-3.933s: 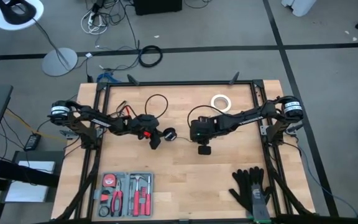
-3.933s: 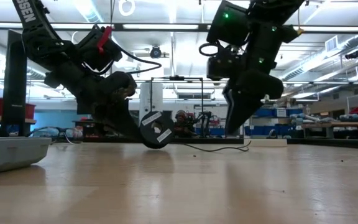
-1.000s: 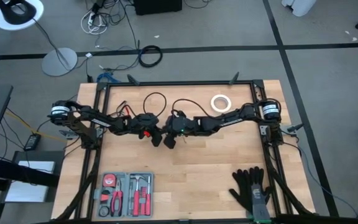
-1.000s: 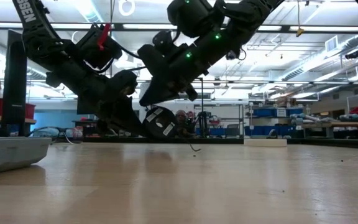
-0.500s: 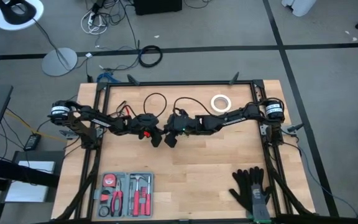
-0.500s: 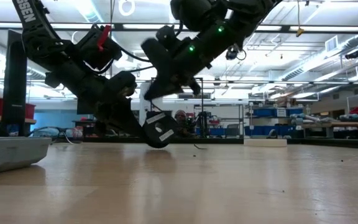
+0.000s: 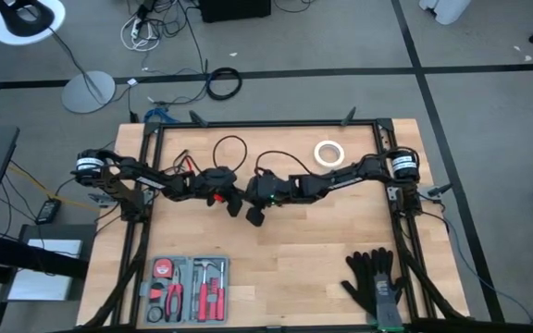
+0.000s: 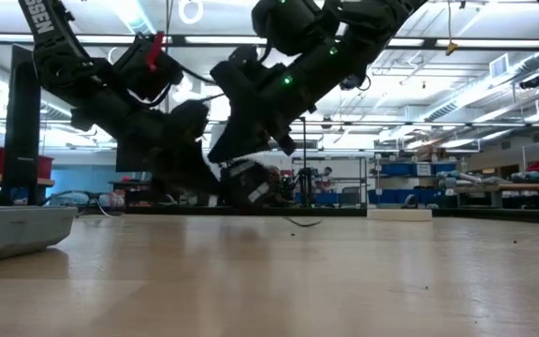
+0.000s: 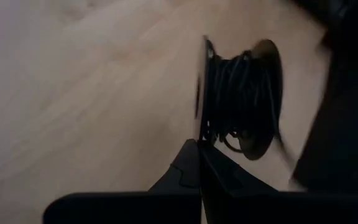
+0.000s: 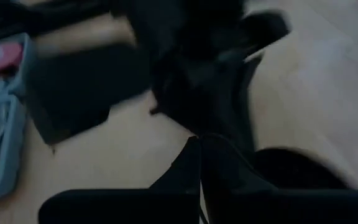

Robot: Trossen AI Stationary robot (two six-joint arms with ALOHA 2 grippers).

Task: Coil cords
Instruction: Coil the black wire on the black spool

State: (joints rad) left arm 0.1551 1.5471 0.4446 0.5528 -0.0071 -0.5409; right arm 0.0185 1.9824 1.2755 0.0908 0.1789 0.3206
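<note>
Mid-table (image 7: 322, 240), we see both closed grippers—left gripper (image 7: 236, 207) clamping the puck (image 9: 244, 99), right gripper (image 7: 256, 216) now higher—with the tool tray (image 7: 185, 277) at 7 o'clock.

1. Both arms reach inward from opposite sides and meet near the middle of the tabletop (image 7: 276, 259).
2. The left tool (image 7: 236, 205) sits low, angled down, its fingers (image 9: 194, 171) pressed together.
3. The right tool (image 7: 255, 215) lies just beside the left one, also tilted down, fingers (image 10: 194, 165) closed.
4. In the low view the right arm crosses above the left.
</note>
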